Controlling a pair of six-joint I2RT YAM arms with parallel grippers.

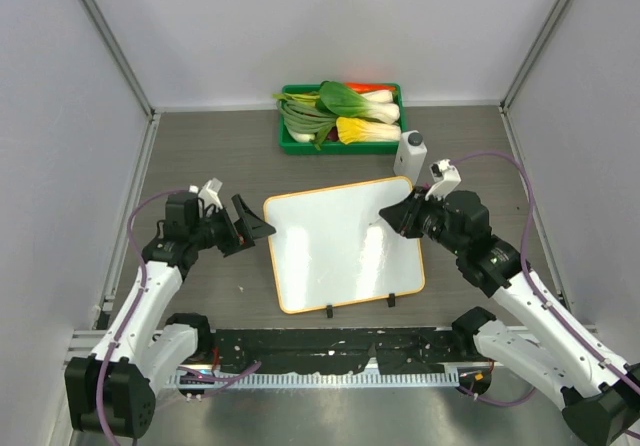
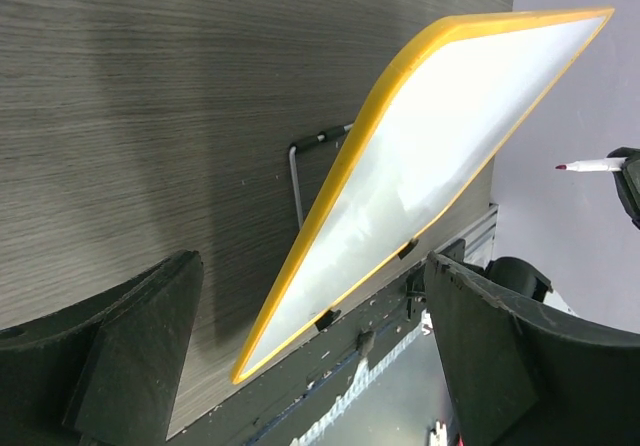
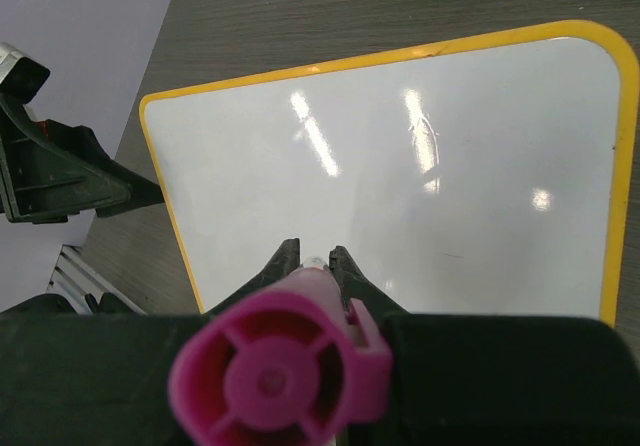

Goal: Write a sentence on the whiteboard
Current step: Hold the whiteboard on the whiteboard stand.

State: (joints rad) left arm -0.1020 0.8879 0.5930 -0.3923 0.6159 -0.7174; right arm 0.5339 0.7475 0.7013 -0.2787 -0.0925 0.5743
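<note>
The whiteboard (image 1: 330, 256), white with an orange rim, lies mid-table with its far edge propped on a wire stand (image 2: 296, 171). Its face (image 3: 420, 166) looks blank; the sentence is not in view. My right gripper (image 1: 390, 216) hovers over the board's far right part, shut on a marker with a pink cap end (image 3: 280, 371); its fingertips (image 3: 290, 258) point mostly leftward over the board. The marker's tip (image 2: 563, 167) shows in the left wrist view. My left gripper (image 1: 250, 226) stands open just off the board's left edge (image 2: 330, 206), holding nothing.
A green tray (image 1: 290, 148) of leafy vegetables sits at the back. A small white bottle (image 1: 411, 151) stands by the board's far right corner. Two black clips (image 1: 328, 311) sit at the board's near edge. Grey walls close in both sides.
</note>
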